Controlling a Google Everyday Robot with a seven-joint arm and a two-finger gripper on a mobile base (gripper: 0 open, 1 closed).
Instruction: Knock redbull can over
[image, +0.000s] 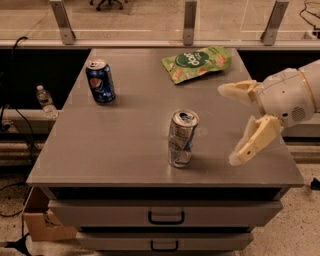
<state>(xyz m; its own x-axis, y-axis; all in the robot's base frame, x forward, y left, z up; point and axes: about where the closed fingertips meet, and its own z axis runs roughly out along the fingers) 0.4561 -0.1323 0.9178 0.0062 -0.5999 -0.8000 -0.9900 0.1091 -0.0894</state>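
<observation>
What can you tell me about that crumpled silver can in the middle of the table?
The redbull can is slim silver metal with blue patches, dented and pinched at the waist. It stands upright near the front middle of the grey table. Only the table touches it; the gripper hangs open to its right, clear of it.
</observation>
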